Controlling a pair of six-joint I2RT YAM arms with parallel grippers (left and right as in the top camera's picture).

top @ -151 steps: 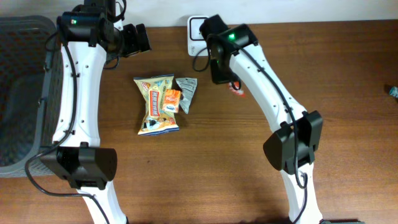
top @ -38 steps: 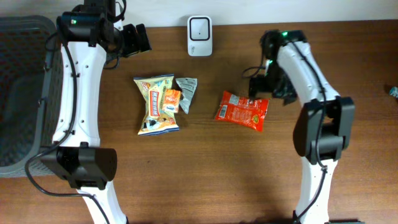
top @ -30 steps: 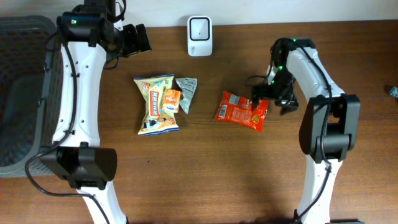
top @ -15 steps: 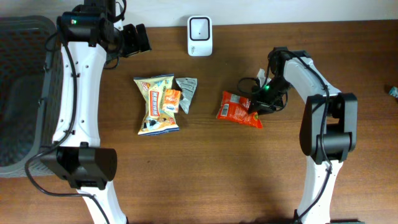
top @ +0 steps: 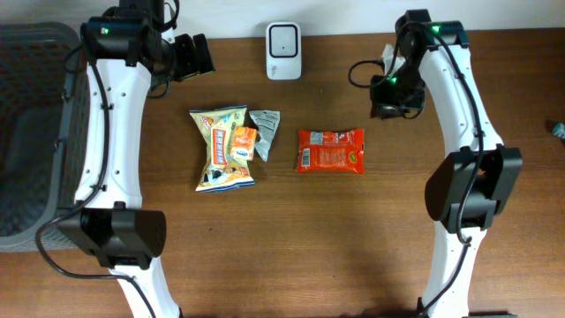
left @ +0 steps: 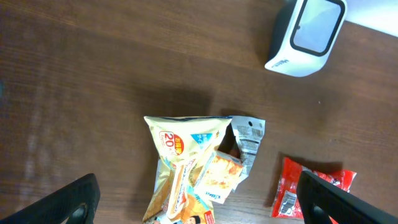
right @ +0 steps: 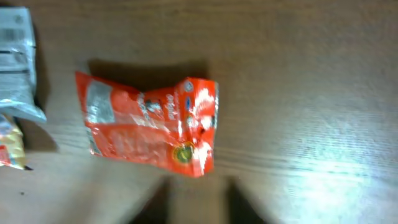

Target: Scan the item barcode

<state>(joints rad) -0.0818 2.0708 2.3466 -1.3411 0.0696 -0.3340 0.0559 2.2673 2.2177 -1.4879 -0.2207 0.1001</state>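
Red packet (top: 330, 149): I am seeing it lying flat mid-table, right of the snack pile (top: 231, 146), nearer than the scanner (top: 282, 39).
Right gripper (top: 389, 97): hanging beyond the packet, jaws partly apart, gripping nothing.
Left gripper (top: 196, 55): gaping wide, empty, far left.
Risk: I am expecting a shallow edge pinch to slip, or the barcode to end up turned away from the scanner.

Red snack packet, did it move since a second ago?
Yes. Against the white scanner, the red snack packet has slid a little left and toward it, and turned from tilted to straight.
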